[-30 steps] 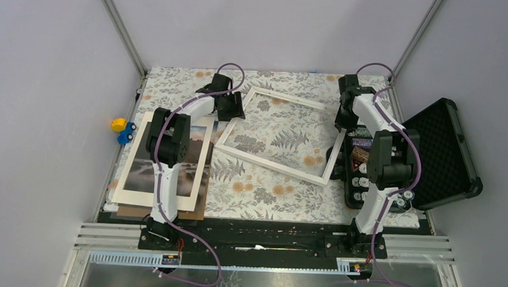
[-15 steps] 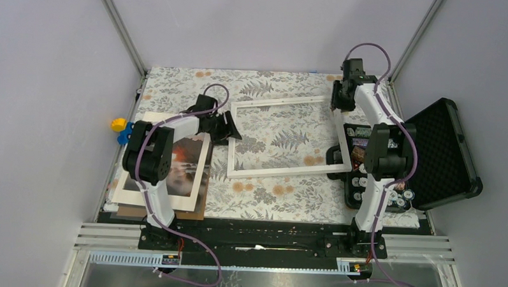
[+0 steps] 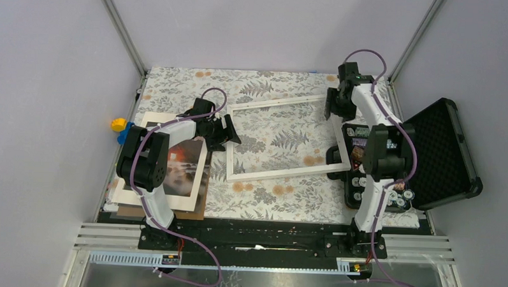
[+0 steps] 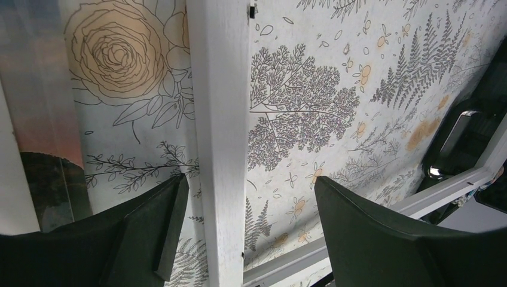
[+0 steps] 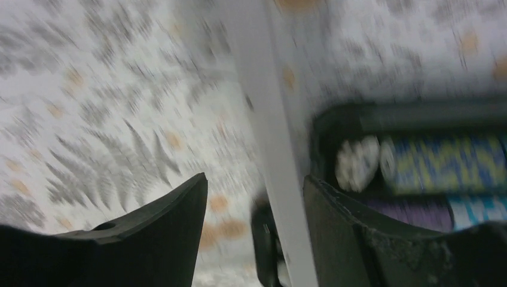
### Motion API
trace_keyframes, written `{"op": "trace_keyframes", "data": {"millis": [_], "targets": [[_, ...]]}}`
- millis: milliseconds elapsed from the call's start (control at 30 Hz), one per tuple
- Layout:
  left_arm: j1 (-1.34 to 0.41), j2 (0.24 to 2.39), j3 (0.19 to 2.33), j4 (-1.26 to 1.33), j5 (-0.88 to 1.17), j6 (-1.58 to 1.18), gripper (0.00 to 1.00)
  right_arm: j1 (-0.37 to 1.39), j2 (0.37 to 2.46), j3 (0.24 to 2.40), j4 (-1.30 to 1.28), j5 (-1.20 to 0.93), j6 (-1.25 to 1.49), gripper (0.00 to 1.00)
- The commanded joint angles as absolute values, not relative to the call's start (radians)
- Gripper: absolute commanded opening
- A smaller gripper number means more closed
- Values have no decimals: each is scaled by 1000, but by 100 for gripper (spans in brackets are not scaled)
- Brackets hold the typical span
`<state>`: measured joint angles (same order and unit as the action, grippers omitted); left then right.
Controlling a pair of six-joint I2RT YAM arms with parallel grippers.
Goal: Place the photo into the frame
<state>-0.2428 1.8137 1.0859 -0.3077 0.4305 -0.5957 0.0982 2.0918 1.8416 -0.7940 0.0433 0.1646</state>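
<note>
Left edge of the desk (image 3: 268, 201): the photo (image 3: 182, 163) lay beneath a white mat (image 3: 135, 185). Middle: the frame (image 3: 282, 172) lay flat, its right rail overlapping a black case (image 3: 442, 156); the left tool (image 4: 247, 185) was spread astride the left rail and the right tool (image 5: 256, 179) spread astride the right rail, neither pinching. Step judged: frame placement, about complete; the next move called for clearing the mat and gripping the photo by an edge.
</note>
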Motion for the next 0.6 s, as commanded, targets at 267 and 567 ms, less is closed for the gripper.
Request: {"op": "trace_keyframes", "data": {"millis": [267,567], "targets": [[-238,1797,1090,-257,486,-569,84,103,1777,1511,-851,193,164,50],[-238,1806,1090,-252,485,-569,84,106,1791,1448,-831,186,141,49]]}}
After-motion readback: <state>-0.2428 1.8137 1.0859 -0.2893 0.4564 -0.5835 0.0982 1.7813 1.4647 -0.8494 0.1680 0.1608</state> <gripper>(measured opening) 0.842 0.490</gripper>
